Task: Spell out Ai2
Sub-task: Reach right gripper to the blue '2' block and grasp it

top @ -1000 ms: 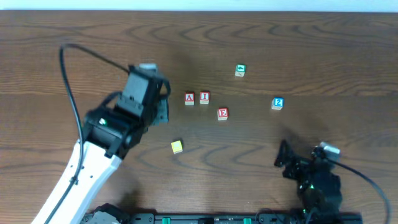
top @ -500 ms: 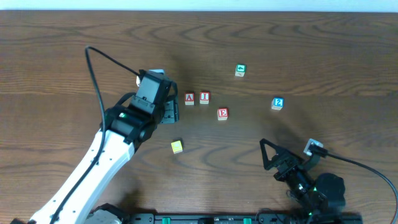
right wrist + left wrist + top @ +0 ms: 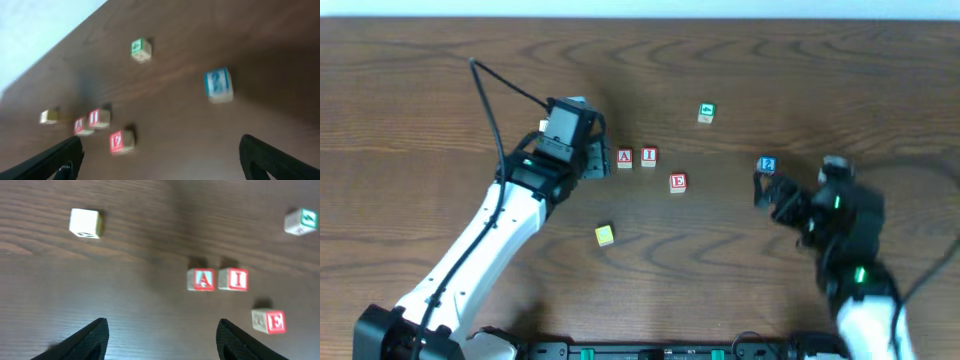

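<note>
Both arms have shifted over the last second, while every cube has kept its place. From low at the near edge of the tabletop, the right arm has swung up, and the right fingers now sit just beside the 2 cube, on its near side. They are spread wide and hold nothing. In the right wrist view the 2 cube lies ahead of the gap, toward its right half, clear of both tips. That view is blurred.

Meanwhile the left arm has pushed further right, so the left fingers now stand just left of the A cube. They are only partly open and empty. The left wrist view shows the A cube ahead of the opening, not touching either tip.

The A cube and the I cube sit side by side, A on the left, so close that I cannot tell whether they touch. Both show red letters facing up. The 2 cube is well apart from them, off to the right of the I cube, with its blue digit up.

Near the I cube, on its near-right side, is the E cube, apart from it. A green cube lies further back, between the I cube and the 2 cube. A yellow cube rests alone toward the near edge, left of the A cube
</note>
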Controlling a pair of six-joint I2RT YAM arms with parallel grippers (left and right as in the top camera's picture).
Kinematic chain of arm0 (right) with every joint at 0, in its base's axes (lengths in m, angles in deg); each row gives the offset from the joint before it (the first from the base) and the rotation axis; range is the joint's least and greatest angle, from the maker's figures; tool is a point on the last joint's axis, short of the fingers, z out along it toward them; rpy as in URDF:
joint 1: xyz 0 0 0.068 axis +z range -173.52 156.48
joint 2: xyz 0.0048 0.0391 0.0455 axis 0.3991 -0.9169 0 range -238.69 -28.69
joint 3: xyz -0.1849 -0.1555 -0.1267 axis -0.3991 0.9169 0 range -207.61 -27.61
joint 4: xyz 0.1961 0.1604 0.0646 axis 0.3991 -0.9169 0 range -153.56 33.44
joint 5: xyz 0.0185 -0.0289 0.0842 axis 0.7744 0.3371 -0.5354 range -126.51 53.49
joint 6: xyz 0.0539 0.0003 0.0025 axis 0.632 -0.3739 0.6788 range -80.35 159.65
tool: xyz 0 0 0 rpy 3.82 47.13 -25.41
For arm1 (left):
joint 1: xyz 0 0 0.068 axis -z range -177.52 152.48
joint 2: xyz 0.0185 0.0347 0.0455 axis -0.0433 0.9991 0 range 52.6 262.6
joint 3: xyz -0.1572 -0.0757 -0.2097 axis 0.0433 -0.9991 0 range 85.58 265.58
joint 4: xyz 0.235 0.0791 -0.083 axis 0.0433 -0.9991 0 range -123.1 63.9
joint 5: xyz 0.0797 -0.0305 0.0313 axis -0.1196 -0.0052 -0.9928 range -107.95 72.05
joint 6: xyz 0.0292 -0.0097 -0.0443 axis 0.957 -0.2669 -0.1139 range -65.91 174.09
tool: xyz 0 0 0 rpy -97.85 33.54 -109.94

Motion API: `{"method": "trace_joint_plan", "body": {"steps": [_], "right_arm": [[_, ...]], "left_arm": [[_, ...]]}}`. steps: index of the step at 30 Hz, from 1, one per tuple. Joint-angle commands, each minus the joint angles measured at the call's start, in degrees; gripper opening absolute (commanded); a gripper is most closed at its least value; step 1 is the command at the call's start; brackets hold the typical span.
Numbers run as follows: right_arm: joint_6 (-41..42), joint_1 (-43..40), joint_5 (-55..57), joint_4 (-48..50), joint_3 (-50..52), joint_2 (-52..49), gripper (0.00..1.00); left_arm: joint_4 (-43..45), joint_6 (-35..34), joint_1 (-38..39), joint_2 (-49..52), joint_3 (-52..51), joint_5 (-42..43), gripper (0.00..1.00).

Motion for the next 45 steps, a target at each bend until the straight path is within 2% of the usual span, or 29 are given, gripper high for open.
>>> {"method": "trace_joint_plan", "body": {"steps": [1,5,10,16,20,25,28,33,37,45], "right_arm": [[-12.7,-0.6,2.4,-5.8,-12.2,-12.4,0.99],[-20.2,-0.2,8.5,-16.5,-25.9,-27.5,0.99],[-20.3,-0.7,9.0,-19.3,-29.9,-36.2,0.99],[-21.0,0.4,9.1,-20.0,-29.9,-39.4,0.93],[-20.9,1.2,9.1,-19.5,-29.8,-40.4,0.99],[-19.2,1.3,8.7,-18.8,-29.8,-40.5,0.99],[-19.2,1.8,9.1,-17.1,-29.8,-40.6,0.96],[-18.8,5.0,14.6,-17.0,-29.8,-42.2,0.95],[-13.6,6.0,19.1,-17.3,-29.8,-44.0,0.95],[-11.9,5.4,18.4,-16.2,-29.8,-46.2,0.88]], "left_arm": [[0.2,0.2,-2.7,0.4,0.7,1.0,0.70],[1.0,-0.3,-3.6,0.5,0.7,1.1,0.70],[3.6,-3.8,-3.6,2.4,0.7,1.2,0.70],[5.4,-3.8,-3.6,5.7,1.0,2.1,0.70],[5.3,-3.2,-3.6,7.1,1.0,3.2,0.70],[5.3,0.5,-3.6,7.7,1.0,5.1,0.70],[5.1,3.5,-3.6,7.7,1.0,5.1,0.70],[5.0,6.2,-3.6,7.7,1.2,5.1,0.70],[4.6,7.9,-3.6,7.7,2.1,5.1,0.70],[4.5,8.9,-3.6,7.7,2.8,5.1,0.71]]}}
